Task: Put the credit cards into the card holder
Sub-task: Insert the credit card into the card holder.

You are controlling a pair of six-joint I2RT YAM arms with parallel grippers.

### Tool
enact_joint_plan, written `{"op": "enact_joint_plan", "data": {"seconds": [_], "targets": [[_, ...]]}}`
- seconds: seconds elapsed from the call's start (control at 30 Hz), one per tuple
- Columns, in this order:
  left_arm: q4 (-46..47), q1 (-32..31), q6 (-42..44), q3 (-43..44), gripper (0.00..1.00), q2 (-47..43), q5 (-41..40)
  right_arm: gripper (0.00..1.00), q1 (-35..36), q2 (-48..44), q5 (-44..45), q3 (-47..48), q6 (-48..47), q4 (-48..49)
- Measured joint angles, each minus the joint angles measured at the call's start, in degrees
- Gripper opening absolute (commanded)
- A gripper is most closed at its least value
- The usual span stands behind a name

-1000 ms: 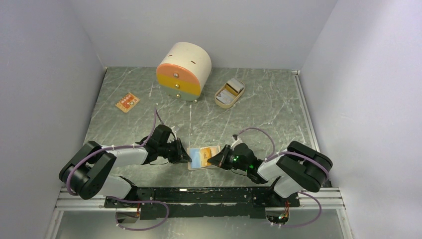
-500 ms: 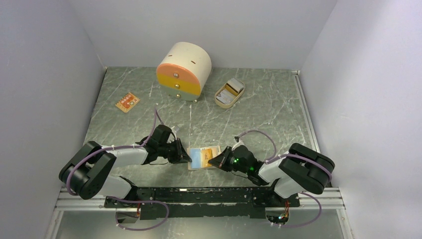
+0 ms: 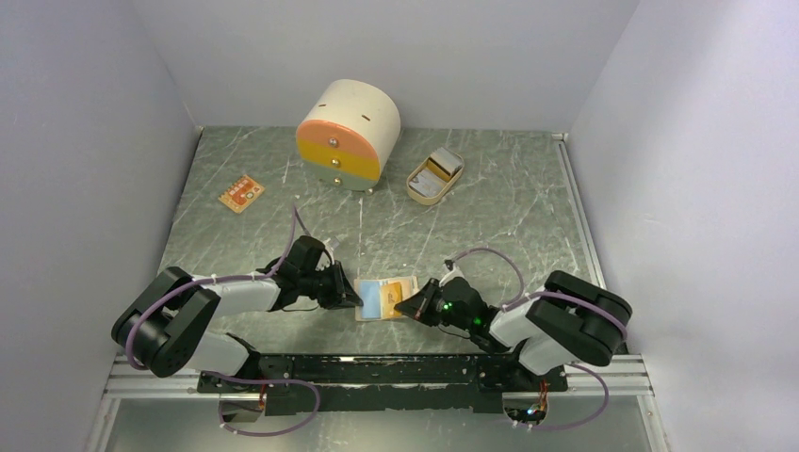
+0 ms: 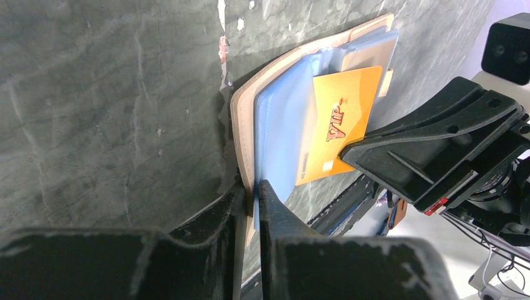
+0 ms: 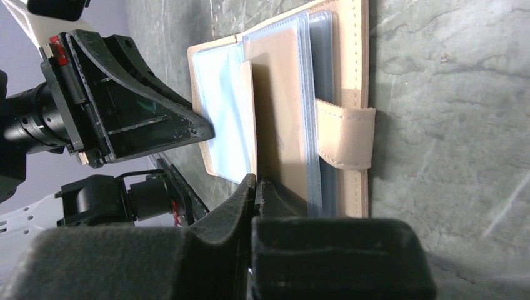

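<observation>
At the holder (image 3: 386, 298), your left claw (image 4: 249, 187) clamps its edge steady so your right claw (image 5: 255, 181) can insert the pinched card (image 4: 340, 119).

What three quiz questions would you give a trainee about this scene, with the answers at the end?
1. True or false: the left hand clamps an edge of the open card holder.
2. Which hand grips the yellow-orange card? A: the left hand. B: the right hand. C: neither.
3. Fill in: the word printed on the yellow-orange card is ____.

Key: 1 true. 2 B. 3 VIP.
</observation>
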Motion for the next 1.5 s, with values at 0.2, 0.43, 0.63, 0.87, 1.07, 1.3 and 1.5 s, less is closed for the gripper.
{"op": "enact_joint_plan", "data": {"seconds": [0.2, 0.43, 0.63, 0.87, 1.07, 1.3, 1.5], "targets": [[0.0, -0.09, 0.0, 0.0, 0.16, 0.0, -0.02, 0.0, 0.02, 4.7, -1.27, 0.15, 0.0, 5.99], [0.09, -0.11, 0.02, 0.0, 0.1, 0.02, -0.02, 0.0, 0.09, 5.27, -1.36, 0.63, -0.72, 6.95], [1.05, -0.22, 0.02, 0.0, 0.1, 0.79, 0.55, 0.0, 0.13, 3.48, -0.96, 0.76, -1.97, 5.79], [1.49, -0.24, 0.04, -0.04, 0.16, 1.09, 1.11, 0.0, -0.59, 3.15, -1.01, 0.85, -3.08, 5.27], [2.12, -0.24, 0.04, -0.11, 0.23, 1.95, 1.64, 0.08, -0.66, 6.49, -1.79, 0.9, -3.02, 8.17], [2.21, -0.31, 0.07, -0.11, 0.26, 1.95, 2.47, 0.26, -0.68, 7.54, -3.15, 2.19, -3.61, 7.43], [2.23, -0.46, 0.07, -0.11, 0.13, 1.95, 2.8, 0.38, -0.66, 0.87, -2.38, 7.48, -7.54, -8.0]]}}
